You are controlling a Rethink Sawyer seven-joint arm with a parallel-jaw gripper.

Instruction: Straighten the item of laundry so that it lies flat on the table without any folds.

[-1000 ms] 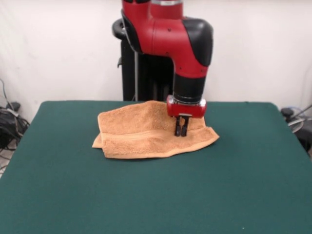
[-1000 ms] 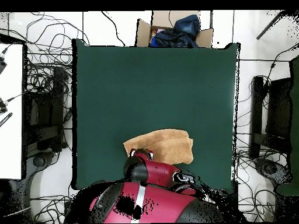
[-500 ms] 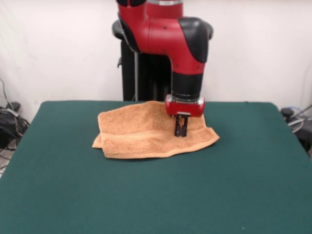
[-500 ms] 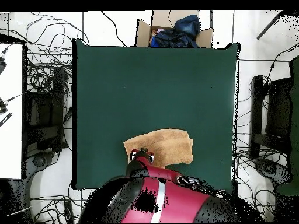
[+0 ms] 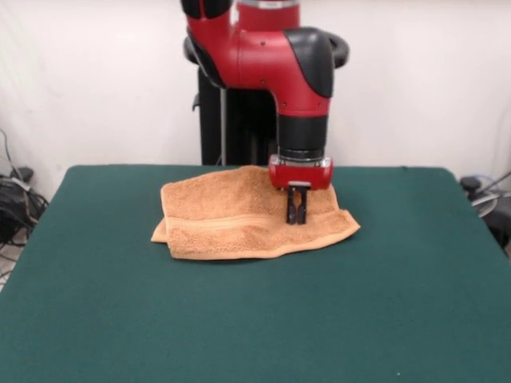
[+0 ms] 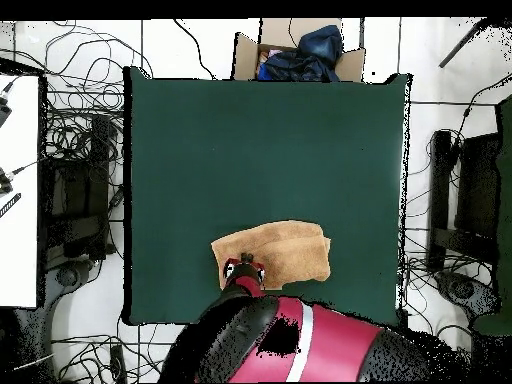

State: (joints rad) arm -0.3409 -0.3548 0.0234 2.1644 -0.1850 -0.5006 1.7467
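Sawyer arm's hand (image 5: 297, 214) stands vertical over the orange-tan towel (image 5: 239, 215), fingertips down at the cloth nr its right end in the front view; the two black fingers sit close together w/ only a sliver of gap, apparently pinched on the top layer of terry, tho whether cloth is truly caught betw. them can't be told. The towel lies on the green tabletop (image 5: 255, 319) toward the far edge, just in front of the black pedestal (image 5: 231, 120), still doubled over: a fold runs along its left side and a woven band crosses the upper layer lengthwise. From overhead, the towel (image 6: 285, 248) sits nr the bottom edge of the tabletop (image 6: 265, 140), the red wrist (image 6: 243, 270) covering its lower-left corner. Step in hand looks like the grasp on the upper layer, prior to unfolding. Next move likely calls for a lift just clear of the lower layer, then a pull toward the open near side of the tabletop so the flap peels over w/o dragging the whole towel; if only a few loops are caught, the cloth may slip out.
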